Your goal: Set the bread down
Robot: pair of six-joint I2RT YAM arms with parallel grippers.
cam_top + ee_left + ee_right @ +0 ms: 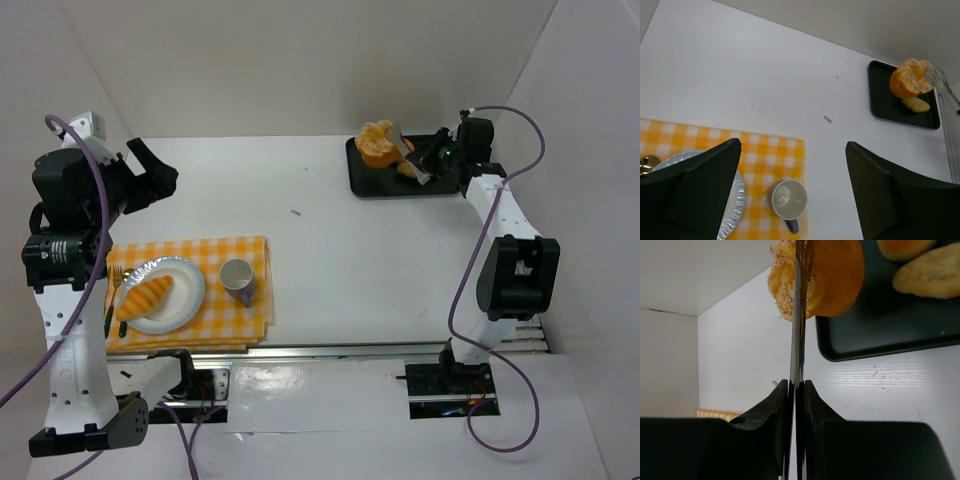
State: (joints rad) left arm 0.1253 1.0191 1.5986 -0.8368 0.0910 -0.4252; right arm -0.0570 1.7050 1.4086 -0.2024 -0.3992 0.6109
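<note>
- From the top external view, the right gripper is clamping tongs at the far right. The tongs are pinching a sugared bun over the black tray's left end.
- The left gripper is hanging spread and empty, well apart from the tray. Below it, a roll is lying on a plate beside a mug, both on a checkered cloth.
- In the left wrist view, the fingers are standing wide apart. The bun is possibly sitting clear of the tray; it is hard to tell.
- In the right wrist view, the fingers are pressing the tong blades together, the bun at their tip. Two other bread pieces are lying on the tray.
</note>
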